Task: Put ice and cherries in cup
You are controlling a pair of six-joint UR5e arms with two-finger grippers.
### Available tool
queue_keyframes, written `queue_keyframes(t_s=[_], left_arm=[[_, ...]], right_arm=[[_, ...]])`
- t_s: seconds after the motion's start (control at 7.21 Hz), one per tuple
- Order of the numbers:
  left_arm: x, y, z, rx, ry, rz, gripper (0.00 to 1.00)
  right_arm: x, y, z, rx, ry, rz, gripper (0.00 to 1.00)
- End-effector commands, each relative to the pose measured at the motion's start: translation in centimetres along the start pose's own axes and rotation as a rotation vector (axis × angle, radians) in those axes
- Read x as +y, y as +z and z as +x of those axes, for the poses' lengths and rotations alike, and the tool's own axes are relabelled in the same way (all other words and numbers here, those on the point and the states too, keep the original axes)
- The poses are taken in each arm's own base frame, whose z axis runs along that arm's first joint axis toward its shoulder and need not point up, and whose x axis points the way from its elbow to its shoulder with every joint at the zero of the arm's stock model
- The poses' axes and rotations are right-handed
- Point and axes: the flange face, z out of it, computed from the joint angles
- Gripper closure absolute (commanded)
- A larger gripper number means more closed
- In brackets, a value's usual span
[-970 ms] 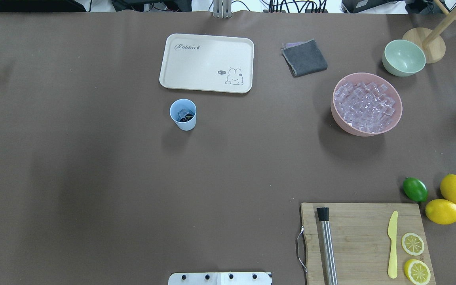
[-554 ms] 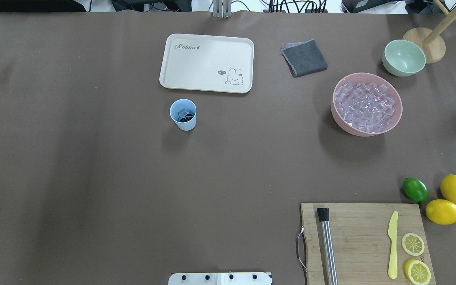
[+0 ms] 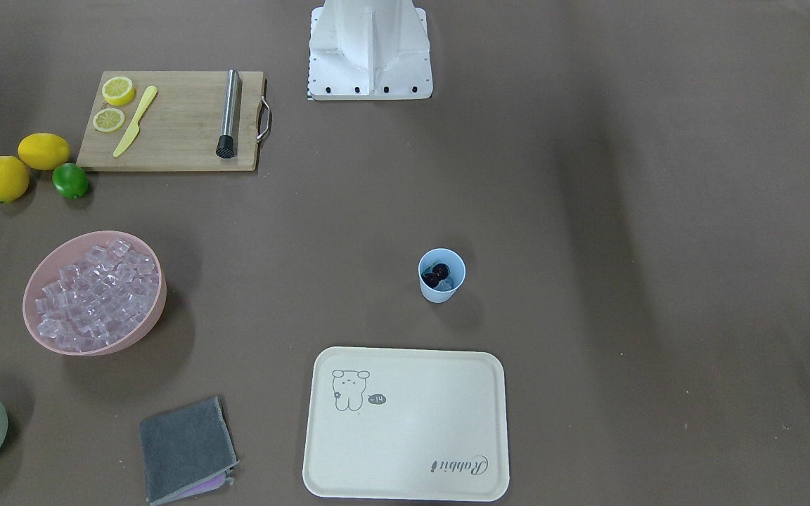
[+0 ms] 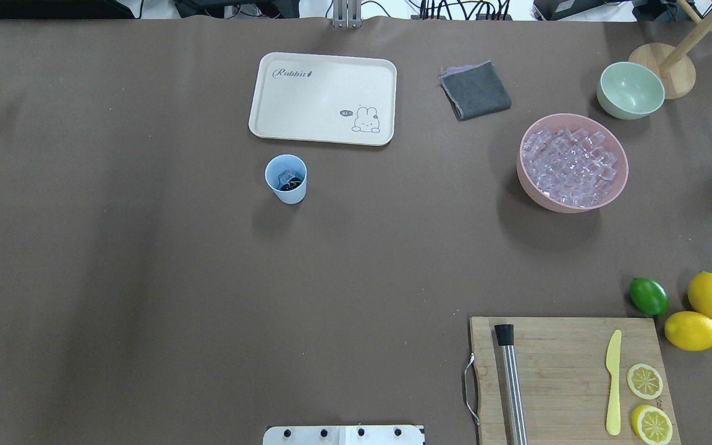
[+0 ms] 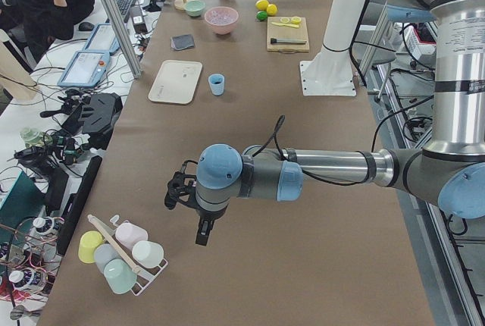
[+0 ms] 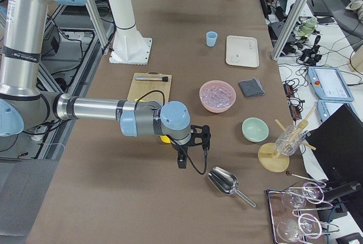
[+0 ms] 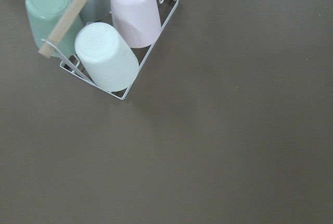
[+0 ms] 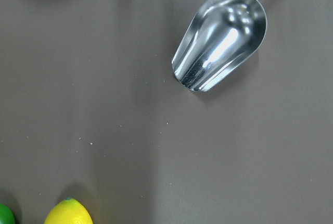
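The light blue cup (image 4: 286, 179) stands upright just in front of the cream tray, but behind it in the front-facing view (image 3: 441, 275). Inside it lie the dark cherries (image 3: 437, 274) and a clear ice cube (image 4: 283, 177). Many more ice cubes (image 4: 569, 165) fill the pink bowl (image 4: 569, 207) at the right. My left gripper (image 5: 203, 233) hangs over bare table far off to the left, near a cup rack. My right gripper (image 6: 181, 162) hangs far off to the right, near a metal scoop. Both show only in the side views, so I cannot tell whether they are open or shut.
A cream tray (image 4: 322, 99), a grey cloth (image 4: 475, 90) and a pale green bowl (image 4: 630, 90) lie at the back. A cutting board (image 4: 566, 371) holds a muddler, a knife and lemon slices; a lime (image 4: 648, 296) and two lemons lie beside it. A metal scoop (image 8: 221, 39) and a cup rack (image 7: 104, 36) sit below the wrists.
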Motion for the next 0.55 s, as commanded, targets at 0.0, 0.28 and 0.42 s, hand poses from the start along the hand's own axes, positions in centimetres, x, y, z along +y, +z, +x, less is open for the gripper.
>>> queue_keyframes(t_s=[0.0, 0.28, 0.42], left_arm=[[0.9, 1.3, 0.2, -0.008, -0.007, -0.034, 0.02], [-2.2, 3.4, 3.1, -0.024, 0.003, -0.072, 0.02], [-2.1, 3.7, 3.0, -0.023, 0.004, -0.074, 0.02]], right_arm=[[0.2, 0.1, 0.3, 0.010, 0.004, -0.003, 0.00], [-0.1, 0.0, 0.1, 0.007, 0.002, 0.000, 0.00], [-0.1, 0.0, 0.1, 0.009, 0.001, 0.001, 0.00]])
